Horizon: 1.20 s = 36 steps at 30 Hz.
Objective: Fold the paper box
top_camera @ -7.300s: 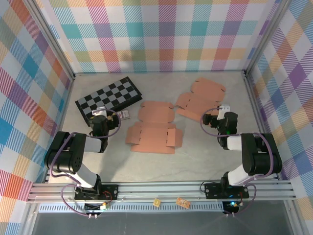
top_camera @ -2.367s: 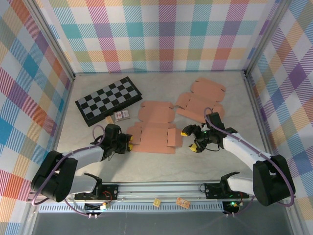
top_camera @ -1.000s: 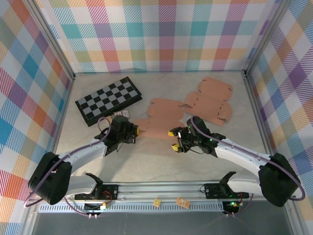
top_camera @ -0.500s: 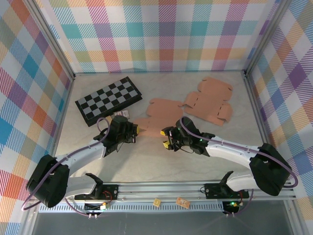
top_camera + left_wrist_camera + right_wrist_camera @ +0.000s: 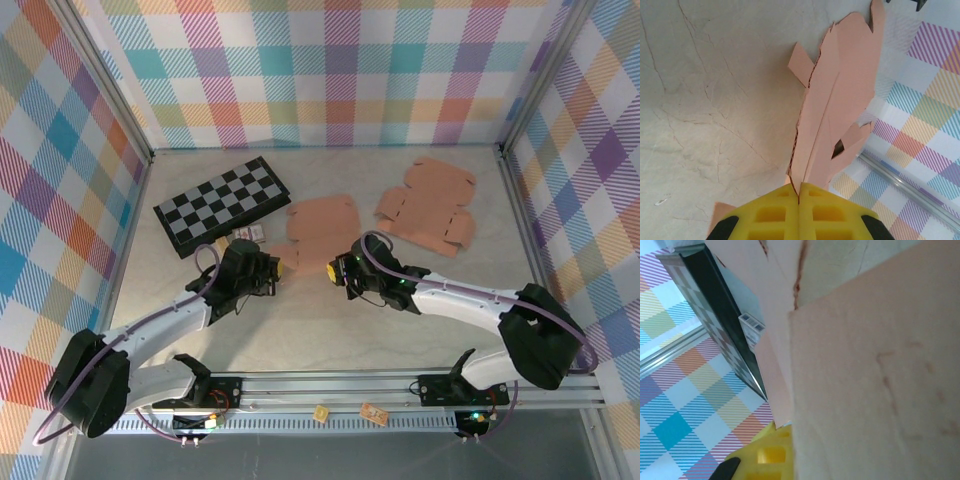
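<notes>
Left gripper (image 5: 799, 194): I see its two yellow fingers (image 5: 771, 214) pressed together on the near edge of the paper box (image 5: 836, 107), the sheet pinched in the seam between them. From there the blank rises edge-on, away from the gripper, over the table (image 5: 705, 100).

Right gripper (image 5: 335, 270): in the wrist view one yellow finger (image 5: 767, 456) lies against the underside of the paper box (image 5: 870, 390). The sheet hides the other finger, but this gripper is clamped on the card.

From above, the left gripper (image 5: 272, 270) and the right gripper sit at the two near corners of the paper box (image 5: 318, 222), which lies at mid-table between them and extends towards the back wall.

Surroundings: a second blank (image 5: 428, 208) lies flat to the right, apart from the first. A chessboard (image 5: 222, 203) lies at the left rear, with a small barcoded packet (image 5: 246, 233) just beside its near edge. The table (image 5: 300, 335) is pale and marbled with fine dark veins. The plaid walls (image 5: 330, 70) enclose it on three sides.

Materials: the box is salmon-coloured corrugated card, die-cut with tabs and scalloped flaps. The fingers are ribbed yellow plastic.
</notes>
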Tool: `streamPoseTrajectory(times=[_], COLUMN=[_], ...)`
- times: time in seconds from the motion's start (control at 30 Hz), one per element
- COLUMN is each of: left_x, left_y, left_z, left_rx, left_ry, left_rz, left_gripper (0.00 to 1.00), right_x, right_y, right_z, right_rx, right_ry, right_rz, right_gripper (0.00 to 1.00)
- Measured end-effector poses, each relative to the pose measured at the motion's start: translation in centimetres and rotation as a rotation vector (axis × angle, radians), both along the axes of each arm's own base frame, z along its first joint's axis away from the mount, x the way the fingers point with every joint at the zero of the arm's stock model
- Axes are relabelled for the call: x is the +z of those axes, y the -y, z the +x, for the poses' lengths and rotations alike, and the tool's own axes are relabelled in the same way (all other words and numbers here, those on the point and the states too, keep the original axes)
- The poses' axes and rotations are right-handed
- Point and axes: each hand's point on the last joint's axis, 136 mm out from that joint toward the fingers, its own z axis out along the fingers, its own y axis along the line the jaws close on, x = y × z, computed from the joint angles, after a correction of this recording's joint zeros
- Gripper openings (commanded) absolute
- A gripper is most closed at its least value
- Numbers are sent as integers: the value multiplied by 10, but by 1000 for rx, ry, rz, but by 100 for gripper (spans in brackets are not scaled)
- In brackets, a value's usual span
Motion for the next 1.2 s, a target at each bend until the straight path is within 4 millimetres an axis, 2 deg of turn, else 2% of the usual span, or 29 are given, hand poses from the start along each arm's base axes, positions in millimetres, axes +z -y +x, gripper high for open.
streamPoseTrajectory(times=[0.03, 0.1, 0.13, 0.17, 0.23, 0.3, 0.37, 0.5, 0.6, 0.63, 0.7, 0.8, 0.87, 0.93, 1.0, 1.2], left_x=[1, 4, 5, 6, 11, 32, 65, 159, 193, 194, 184, 149, 120, 95, 78, 60], left_y=[-1, -2, -2, -3, -6, -10, -16, -36, -54, -60, -68, -65, -60, -55, -50, -24], left_z=[-1, -4, -6, -10, -16, -22, -24, -25, -19, -14, 3, 38, 58, 67, 71, 102], left_rx=[0, -4, -7, -11, -24, -50, -68, -81, -86, -83, -99, -175, -236, -294, -339, -429], left_ry=[1, -1, -5, -12, -32, -26, 14, 194, 271, 274, 239, 126, 51, -5, -29, 49], left_rz=[-1, -2, -2, 0, 21, 63, 106, 190, 246, 263, 300, 342, 369, 382, 377, 312], left_gripper=[13, 44, 56, 63, 66, 67, 68, 69, 66, 65, 64, 63, 63, 62, 61, 53], right_x=[1, 2, 2, 4, 12, 28, 51, 110, 154, 167, 192, 213, 221, 223, 220, 208], right_y=[0, 1, 2, 3, 4, 4, 3, 4, 5, 6, 6, 6, 8, 12, 16, 29], right_z=[0, -1, 0, 1, 5, 12, 22, 46, 60, 64, 67, 64, 59, 53, 47, 27], right_rx=[-1, -1, -4, -8, -14, -18, -19, -12, 6, 12, 38, 75, 92, 101, 105, 96], right_ry=[1, 5, 9, 14, 30, 58, 92, 167, 225, 245, 279, 299, 292, 272, 243, 142], right_rz=[-2, -10, -19, -28, -44, -50, -48, -27, -30, -38, -61, -88, -104, -114, -120, -126], right_gripper=[0, 0, 0, 0, 0, 0, 0, 0, 0, 0, 0, 0, 0, 0, 0, 0])
